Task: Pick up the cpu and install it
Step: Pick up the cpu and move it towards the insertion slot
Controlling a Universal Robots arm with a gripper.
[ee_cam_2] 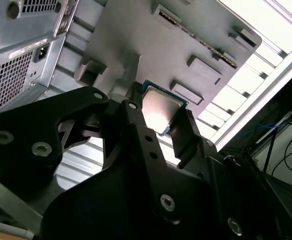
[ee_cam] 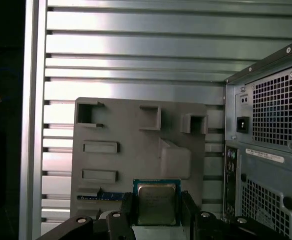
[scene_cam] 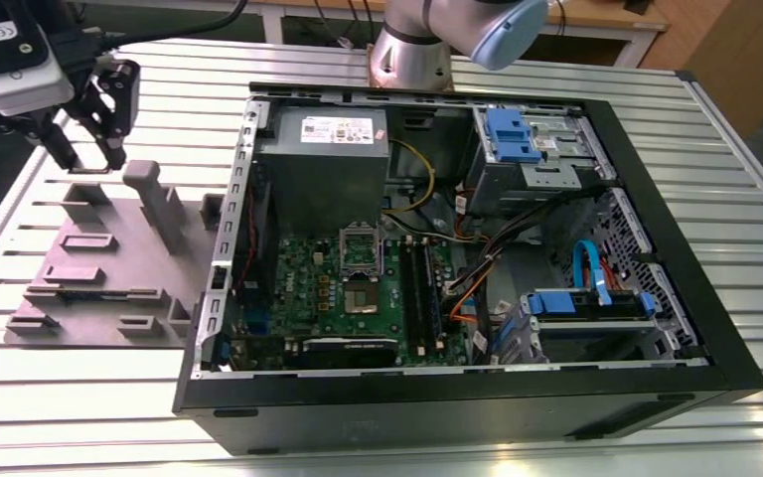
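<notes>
Cpu [ee_cam: 156,203] pinched by its edges in the end effector [scene_cam: 87,149], over the grey tray [scene_cam: 116,263] at 9 o'clock of the case [scene_cam: 461,397]; so thin a grip could let it tilt or drop.

Exterior view looks down from above on the open case [scene_cam: 421,417]; we find both wrist views close behind the gripper [ee_cam: 156,209], sharing the cpu [ee_cam: 156,199] and grey tray [ee_cam: 136,130].

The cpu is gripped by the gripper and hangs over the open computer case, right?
Not quite. The gripper does grip the cpu, but it hangs over the grey fixture plate beside the computer case, not over the case. The first wrist view shows this.
</notes>
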